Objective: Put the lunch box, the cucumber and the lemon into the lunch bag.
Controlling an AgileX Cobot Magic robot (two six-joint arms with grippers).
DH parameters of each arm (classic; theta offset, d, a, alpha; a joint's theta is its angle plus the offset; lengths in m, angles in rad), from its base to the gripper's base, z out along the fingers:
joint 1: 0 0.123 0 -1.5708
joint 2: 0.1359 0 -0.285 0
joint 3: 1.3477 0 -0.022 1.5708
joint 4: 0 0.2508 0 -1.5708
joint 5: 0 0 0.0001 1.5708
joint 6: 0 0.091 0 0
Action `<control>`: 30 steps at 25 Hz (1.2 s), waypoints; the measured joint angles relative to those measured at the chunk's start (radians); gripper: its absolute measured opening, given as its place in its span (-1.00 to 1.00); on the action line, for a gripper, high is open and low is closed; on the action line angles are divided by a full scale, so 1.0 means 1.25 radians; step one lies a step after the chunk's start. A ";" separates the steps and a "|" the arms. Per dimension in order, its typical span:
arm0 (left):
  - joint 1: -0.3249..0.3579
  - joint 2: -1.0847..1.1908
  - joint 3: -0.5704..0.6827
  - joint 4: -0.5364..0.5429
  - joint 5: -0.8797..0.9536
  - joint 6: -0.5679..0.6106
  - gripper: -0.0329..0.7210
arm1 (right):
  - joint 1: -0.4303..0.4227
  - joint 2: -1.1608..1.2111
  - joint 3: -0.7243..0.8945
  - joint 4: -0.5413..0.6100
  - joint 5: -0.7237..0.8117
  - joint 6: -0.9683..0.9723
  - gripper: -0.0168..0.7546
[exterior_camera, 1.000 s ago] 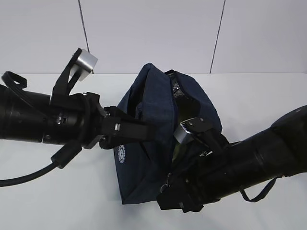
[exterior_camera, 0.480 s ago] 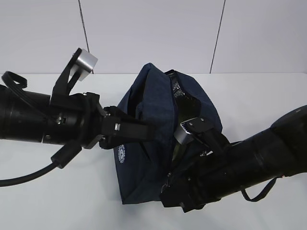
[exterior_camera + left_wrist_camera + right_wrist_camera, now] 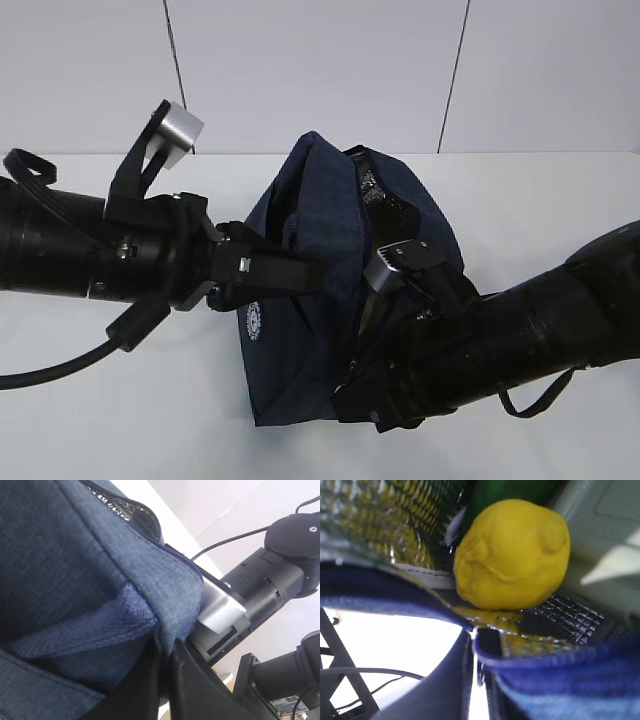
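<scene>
The navy lunch bag (image 3: 320, 230) stands open at the table's middle. In the right wrist view the yellow lemon (image 3: 512, 555) lies inside it on the silver foil lining (image 3: 395, 510). A bit of the green cucumber (image 3: 502, 490) shows above the lemon, and the pale green lid of the lunch box (image 3: 600, 540) is to its right. My left gripper (image 3: 308, 275) is shut on the bag's left fabric edge (image 3: 170, 595). My right gripper (image 3: 477, 670) is shut on the bag's near rim (image 3: 560, 655). In the exterior view the right fingertips are in view at the bag's lower front edge.
The bag stands on a white table (image 3: 120, 410) with a pale wall behind. My right arm (image 3: 520, 330) crosses the front right and my left arm (image 3: 90, 250) lies at the left. A cable (image 3: 60, 365) trails under the left arm.
My right arm has hardly moved while its gripper closed further on the bag's rim. The left arm and the bag have hardly moved.
</scene>
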 joint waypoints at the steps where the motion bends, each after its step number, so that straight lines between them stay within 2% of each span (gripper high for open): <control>1: 0.000 0.000 0.000 0.000 0.000 0.000 -0.92 | 0.000 0.000 0.000 0.001 0.000 0.000 -0.74; 7: 0.000 0.000 0.000 0.000 0.000 0.000 -0.92 | 0.000 0.000 0.000 0.004 -0.002 0.000 -0.82; 30: 0.000 0.000 0.000 0.001 0.000 0.000 -0.93 | 0.000 0.000 0.000 -0.029 0.013 -0.001 -0.82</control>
